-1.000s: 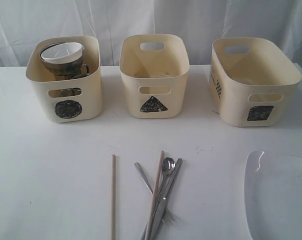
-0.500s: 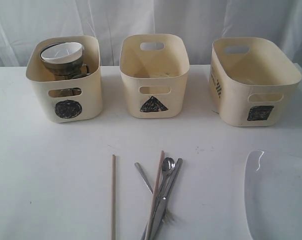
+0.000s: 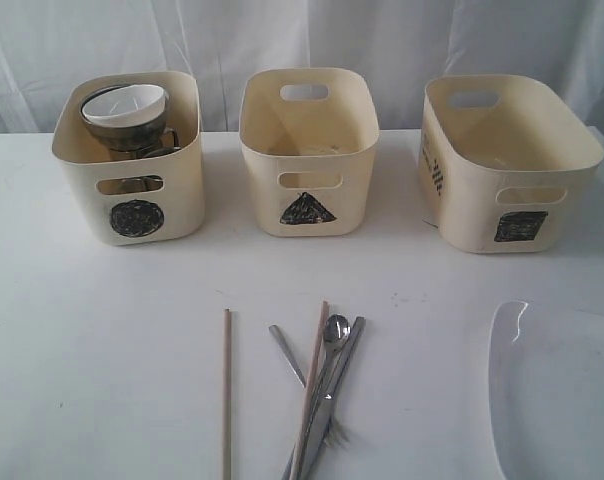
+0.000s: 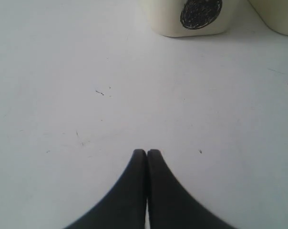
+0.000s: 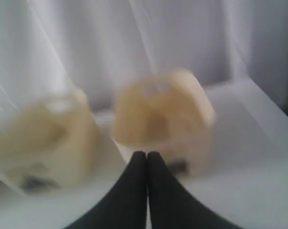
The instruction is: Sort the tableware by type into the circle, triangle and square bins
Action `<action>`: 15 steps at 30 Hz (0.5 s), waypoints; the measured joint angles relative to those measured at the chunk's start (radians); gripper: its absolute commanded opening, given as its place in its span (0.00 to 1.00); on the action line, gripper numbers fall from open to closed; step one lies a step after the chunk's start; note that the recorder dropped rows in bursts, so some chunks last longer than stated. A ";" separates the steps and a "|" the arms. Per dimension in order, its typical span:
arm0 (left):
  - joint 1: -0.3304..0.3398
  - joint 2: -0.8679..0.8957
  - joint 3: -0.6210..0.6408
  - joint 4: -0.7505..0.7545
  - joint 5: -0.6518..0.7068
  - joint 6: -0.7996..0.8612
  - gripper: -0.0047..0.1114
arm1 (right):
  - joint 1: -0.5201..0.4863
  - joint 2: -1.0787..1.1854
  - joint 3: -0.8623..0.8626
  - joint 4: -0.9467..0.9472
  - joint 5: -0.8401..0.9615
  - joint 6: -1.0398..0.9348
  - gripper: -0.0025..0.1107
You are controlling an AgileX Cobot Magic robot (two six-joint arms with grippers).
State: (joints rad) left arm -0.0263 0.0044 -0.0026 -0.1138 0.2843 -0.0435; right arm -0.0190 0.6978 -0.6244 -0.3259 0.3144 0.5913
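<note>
Standing in a row at the far side of the white tabletop (image 3: 102, 330) are three cream plastic tubs with cut-out handles.

1. The cream tub marked with a black scribbled circle (image 3: 127, 160) is on the left. It holds a white bowl (image 3: 127, 103) nested on top of a steel handled mug (image 3: 134, 135).
2. The cream tub marked with a black triangle (image 3: 308, 150) is in the middle, apart from its neighbours.
3. The wider cream tub marked with a black square (image 3: 507, 165) is on the right.

At the near side, one wooden chopstick (image 3: 226, 390) lies alone and straight. A second wooden chopstick (image 3: 310, 390) lies just to its right, crossing a loose bundle of steel cutlery (image 3: 287, 354). The bundle includes a steel spoon (image 3: 334, 329) with its bowl towards the tubs. A large white squarish plate (image 3: 557, 390) rests flat at the near right corner, well apart from the cutlery.

Neither arm appears in the exterior view. The left pincer (image 4: 147, 152) is fully closed and holds nothing, its black tips pressed together above bare tabletop, with the circle tub ahead of it. The right pincer (image 5: 147, 153) is likewise closed and empty. Its wrist view is blurred and shows only two cream tubs against the white curtain (image 5: 134, 43).
</note>
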 measured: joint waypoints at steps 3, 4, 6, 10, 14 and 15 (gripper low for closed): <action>0.000 0.000 0.000 0.000 0.000 0.000 0.04 | 0.000 0.238 -0.105 -0.013 0.246 -0.173 0.02; 0.000 0.000 0.000 0.000 0.000 0.000 0.04 | 0.000 0.304 -0.140 0.002 0.308 -0.227 0.02; 0.000 0.000 0.000 0.000 0.000 0.000 0.04 | 0.000 0.389 -0.211 0.064 0.384 -0.325 0.02; 0.000 0.000 0.000 0.000 0.000 0.000 0.04 | 0.023 0.487 -0.360 0.410 0.472 -0.568 0.02; 0.000 0.000 0.000 0.000 0.000 0.000 0.04 | 0.121 0.570 -0.430 0.688 0.539 -0.726 0.02; 0.000 0.000 0.000 0.000 0.000 0.000 0.04 | 0.145 0.591 -0.433 0.693 0.563 -0.736 0.02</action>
State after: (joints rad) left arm -0.0263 0.0044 -0.0026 -0.1138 0.2843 -0.0435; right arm 0.1262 1.2887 -1.0571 0.3675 0.8777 -0.1450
